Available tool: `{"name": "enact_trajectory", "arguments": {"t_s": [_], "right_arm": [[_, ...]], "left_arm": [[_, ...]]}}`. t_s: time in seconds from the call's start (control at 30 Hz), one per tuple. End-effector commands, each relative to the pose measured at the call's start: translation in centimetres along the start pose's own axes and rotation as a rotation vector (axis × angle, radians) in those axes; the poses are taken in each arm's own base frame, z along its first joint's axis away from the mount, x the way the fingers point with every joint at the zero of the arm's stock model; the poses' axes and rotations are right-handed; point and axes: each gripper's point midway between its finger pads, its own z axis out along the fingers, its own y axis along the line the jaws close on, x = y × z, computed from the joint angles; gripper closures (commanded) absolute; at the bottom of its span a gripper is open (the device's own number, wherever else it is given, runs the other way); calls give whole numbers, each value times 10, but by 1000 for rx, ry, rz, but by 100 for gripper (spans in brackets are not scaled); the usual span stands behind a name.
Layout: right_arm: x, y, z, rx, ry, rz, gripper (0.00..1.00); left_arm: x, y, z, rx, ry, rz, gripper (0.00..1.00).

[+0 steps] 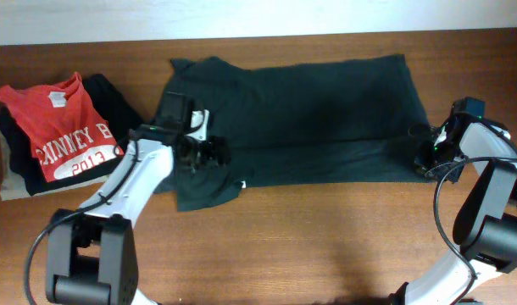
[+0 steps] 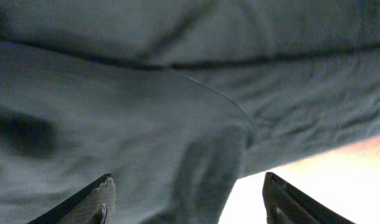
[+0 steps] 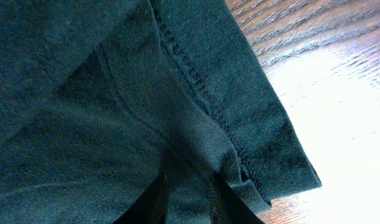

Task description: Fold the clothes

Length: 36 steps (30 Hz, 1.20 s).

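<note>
The dark teal-black T-shirt [image 1: 309, 114] lies spread across the back of the wooden table [image 1: 326, 237], print side hidden, with a sleeve hanging toward the front left. My left gripper [image 1: 209, 154] hovers over that sleeve with its jaws open; in the left wrist view the fabric [image 2: 146, 118] fills the space beyond the spread fingers [image 2: 187, 202]. My right gripper [image 1: 428, 157] is at the shirt's right front corner, part open over the fabric by the stitched hem [image 3: 202, 93]; the fingers [image 3: 190, 202] are apart, not yet clamping the cloth.
A stack of folded garments sits at the far left: a red T-shirt [image 1: 63, 127] with white "2013" print on top of black [image 1: 114, 97] and beige [image 1: 8, 182] ones. Bare wood runs along the table's front.
</note>
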Motion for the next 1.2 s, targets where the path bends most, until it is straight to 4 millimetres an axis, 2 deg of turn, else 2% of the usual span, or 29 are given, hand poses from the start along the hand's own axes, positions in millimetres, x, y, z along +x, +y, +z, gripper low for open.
{"name": "enact_trajectory", "arguments": {"t_s": [0.0, 0.1, 0.2, 0.23, 0.27, 0.3, 0.33, 0.37, 0.43, 0.47, 0.5, 0.53, 0.57, 0.6, 0.63, 0.67, 0.7, 0.8, 0.9, 0.93, 1.0, 1.03, 1.17], "right_arm": [[10, -3, 10, 11, 33, -2, 75], [11, -3, 10, 11, 33, -1, 74], [10, -3, 10, 11, 32, -1, 74], [11, -3, 10, 11, 33, -2, 74], [10, -3, 9, 11, 32, -2, 74], [10, -3, 9, 11, 32, -2, 74], [10, -3, 9, 11, 32, -2, 74], [11, -3, 10, 11, 33, -2, 74], [10, -3, 10, 11, 32, -2, 74], [10, -3, 9, 11, 32, -2, 74], [10, -3, 10, 12, 32, -2, 74], [10, -3, 9, 12, 32, -2, 74], [10, -3, 9, 12, 32, -2, 74], [10, -3, 9, 11, 32, -2, 74], [10, -3, 10, 11, 32, -2, 74], [10, -3, 9, 11, 32, -2, 74], [10, -3, 10, 11, 32, -2, 74], [10, -3, 10, 11, 32, -2, 74], [10, -3, 9, 11, 32, -2, 74], [10, -3, 9, 11, 32, -2, 74], [10, -3, 9, 11, 32, -2, 74], [11, -3, 10, 11, 33, -2, 74], [15, -13, 9, 62, 50, -1, 78]], "left_arm": [[18, -16, 11, -40, 34, 95, 25], [36, -28, 27, -63, 93, 147, 25], [58, -12, 42, -200, 175, 179, 30], [61, -7, 44, -225, 188, 182, 40], [61, -7, 44, -225, 188, 182, 57], [59, -8, 44, -224, 180, 183, 85], [56, -6, 44, -234, 166, 186, 100], [42, -2, 41, -278, 118, 194, 100], [1, -4, 22, -321, 6, 193, 100], [-32, -9, 5, -339, -81, 199, 100], [-56, -9, -9, -366, -153, 191, 100], [-77, -6, -22, -389, -222, 177, 100], [-90, -4, -27, -383, -266, 163, 99], [-94, -1, -27, -384, -278, 154, 89], [-94, 3, -25, -388, -274, 148, 69], [-92, 6, -20, -394, -258, 147, 32], [-86, 9, -16, -401, -231, 146, 14], [-67, 20, -15, -430, -143, 135, 2], [-49, 50, -23, -470, -82, -52, 2], [-43, 61, -24, -456, -61, -131, 9], [-26, 67, -8, -378, 13, -183, 43], [-17, 72, 0, -387, 42, -188, 48], [16, 90, 29, -422, 151, -207, 49]]}}
